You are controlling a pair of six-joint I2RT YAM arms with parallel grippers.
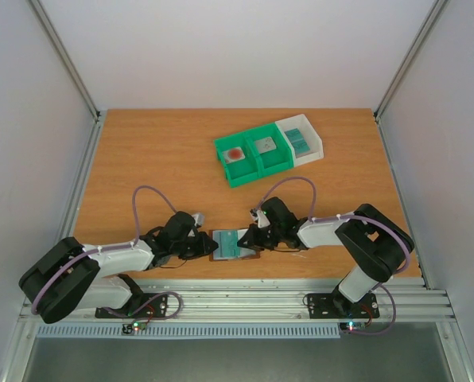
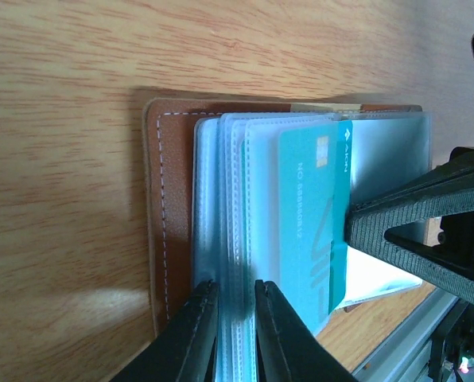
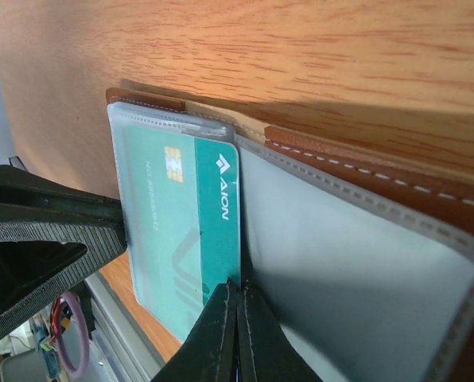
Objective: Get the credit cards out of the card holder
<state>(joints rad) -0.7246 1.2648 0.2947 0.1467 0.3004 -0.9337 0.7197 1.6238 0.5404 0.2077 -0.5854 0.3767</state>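
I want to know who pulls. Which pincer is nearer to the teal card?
Right. The right pincer pinches the card at its edge; the left pincer clamps the sleeves beside it.

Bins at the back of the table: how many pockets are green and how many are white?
Green plastic bin pockets: 2
White plastic bin pocket: 1
Total: 3

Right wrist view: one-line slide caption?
Right gripper pinches the edge of the teal card, partly out of its sleeve in the open holder.
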